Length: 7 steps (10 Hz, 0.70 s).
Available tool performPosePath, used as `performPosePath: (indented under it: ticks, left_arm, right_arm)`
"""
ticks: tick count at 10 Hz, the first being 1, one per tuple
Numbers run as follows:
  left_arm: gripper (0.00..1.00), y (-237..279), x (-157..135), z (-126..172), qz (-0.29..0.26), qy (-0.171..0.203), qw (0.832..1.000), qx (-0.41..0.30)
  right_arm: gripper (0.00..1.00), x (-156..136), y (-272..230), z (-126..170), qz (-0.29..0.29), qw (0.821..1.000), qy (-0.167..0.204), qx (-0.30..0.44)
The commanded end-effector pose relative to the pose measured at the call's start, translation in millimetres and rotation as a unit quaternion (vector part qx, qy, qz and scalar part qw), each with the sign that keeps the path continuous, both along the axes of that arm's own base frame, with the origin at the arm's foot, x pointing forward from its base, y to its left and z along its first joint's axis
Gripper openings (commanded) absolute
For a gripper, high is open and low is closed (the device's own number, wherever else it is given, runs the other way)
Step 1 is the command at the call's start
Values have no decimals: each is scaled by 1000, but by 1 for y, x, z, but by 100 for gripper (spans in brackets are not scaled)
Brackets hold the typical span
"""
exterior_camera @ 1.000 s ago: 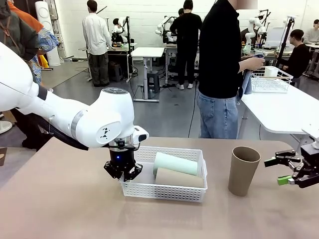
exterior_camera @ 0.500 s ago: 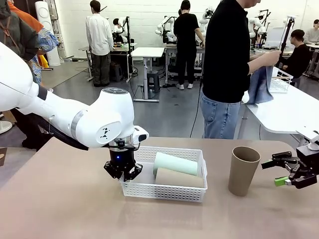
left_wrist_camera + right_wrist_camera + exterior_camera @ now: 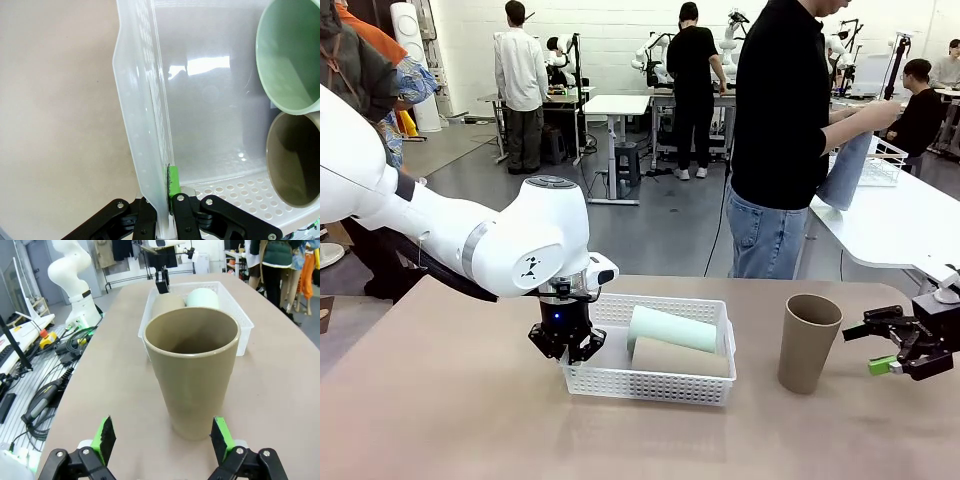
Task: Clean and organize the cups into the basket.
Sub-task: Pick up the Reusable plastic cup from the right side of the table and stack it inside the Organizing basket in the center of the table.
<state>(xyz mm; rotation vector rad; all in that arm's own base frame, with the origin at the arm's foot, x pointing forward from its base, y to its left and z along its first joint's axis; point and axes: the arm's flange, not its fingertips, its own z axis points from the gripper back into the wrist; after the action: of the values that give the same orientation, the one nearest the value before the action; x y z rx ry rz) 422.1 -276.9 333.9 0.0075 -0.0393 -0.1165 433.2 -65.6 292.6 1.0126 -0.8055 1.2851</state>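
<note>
One tan cup [image 3: 808, 340] stands upright just ahead of the wide-open right gripper [image 3: 865, 349], so an off-centre closing could topple it, while the left gripper [image 3: 161, 200] pinches the wall of the basket [image 3: 650, 386], two cups [image 3: 675, 328] lying just beyond its fingers.

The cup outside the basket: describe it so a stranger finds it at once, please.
On the table, look right of the white basket, before the open right claw. A tan-brown cup stands there upright; the mint cup and the other tan cup lie on their sides inside the basket.
</note>
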Motion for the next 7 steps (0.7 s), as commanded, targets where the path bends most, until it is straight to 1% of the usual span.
performPosePath:
  ticks: [1, 3, 6, 7]
  left_arm:
    - [0, 0, -4, -4, 0, 2, 1000, 4]
    - [0, 0, -4, -4, 0, 2, 1000, 4]
    - [0, 0, -4, -4, 0, 2, 1000, 4]
    - [0, 0, -4, -4, 0, 2, 1000, 4]
  right_arm:
    - [100, 19, 11, -17, 24, 1000, -4, -17]
    - [100, 30, 16, -27, 17, 1000, 0, -14]
    - [100, 32, 15, -30, 14, 1000, -9, -6]
    - [100, 36, 15, -34, 12, 1000, -3, -7]
